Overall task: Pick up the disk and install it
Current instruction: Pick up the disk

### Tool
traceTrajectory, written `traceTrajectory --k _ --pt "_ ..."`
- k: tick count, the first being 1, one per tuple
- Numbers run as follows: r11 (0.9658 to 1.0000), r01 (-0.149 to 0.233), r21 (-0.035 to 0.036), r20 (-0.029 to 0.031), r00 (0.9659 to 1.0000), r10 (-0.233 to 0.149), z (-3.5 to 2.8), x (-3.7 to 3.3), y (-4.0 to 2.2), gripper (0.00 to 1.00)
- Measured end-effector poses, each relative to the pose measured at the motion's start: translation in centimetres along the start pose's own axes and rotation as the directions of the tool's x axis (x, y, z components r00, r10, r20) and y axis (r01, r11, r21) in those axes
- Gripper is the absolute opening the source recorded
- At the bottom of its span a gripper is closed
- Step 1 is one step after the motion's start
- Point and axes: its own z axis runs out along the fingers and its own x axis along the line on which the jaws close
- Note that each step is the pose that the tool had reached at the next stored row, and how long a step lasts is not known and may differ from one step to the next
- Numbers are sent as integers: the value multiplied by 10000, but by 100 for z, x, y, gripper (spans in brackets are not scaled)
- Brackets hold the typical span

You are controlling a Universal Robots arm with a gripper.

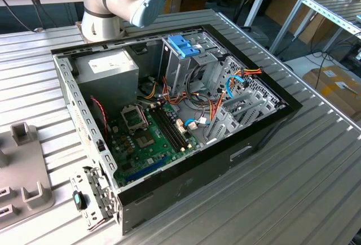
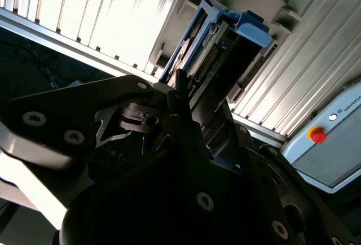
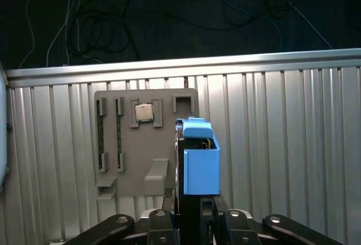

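Observation:
The disk (image 3: 198, 163), a dark drive in a bright blue carrier frame, stands edge-on between my gripper's fingers (image 3: 194, 205) in the first wrist view. In the second wrist view the disk (image 2: 217, 53) rises from my gripper (image 2: 181, 95), blue end (image 2: 248, 26) farthest from the wrist. The jaws are shut on its two flat sides. It hangs over the edge of a grey holder plate (image 3: 121, 143) lying on the ribbed metal table.
The holder plate carries a small square chip (image 3: 144, 112) and empty slots. An open computer case (image 1: 265, 123) lies on the table, with a motherboard (image 1: 146, 138), loose cables and a tall metal cage topped by a blue bracket (image 1: 184, 46). A grey box with a red button (image 2: 317, 136) sits nearby.

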Motion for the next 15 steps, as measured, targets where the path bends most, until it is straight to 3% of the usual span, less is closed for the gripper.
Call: traceTrajectory --k 10,15 --pt "10000 0 0 0 10000 0 3 -13 -114 35" --pt "10000 0 1 1 10000 0 6 -20 -209 35"
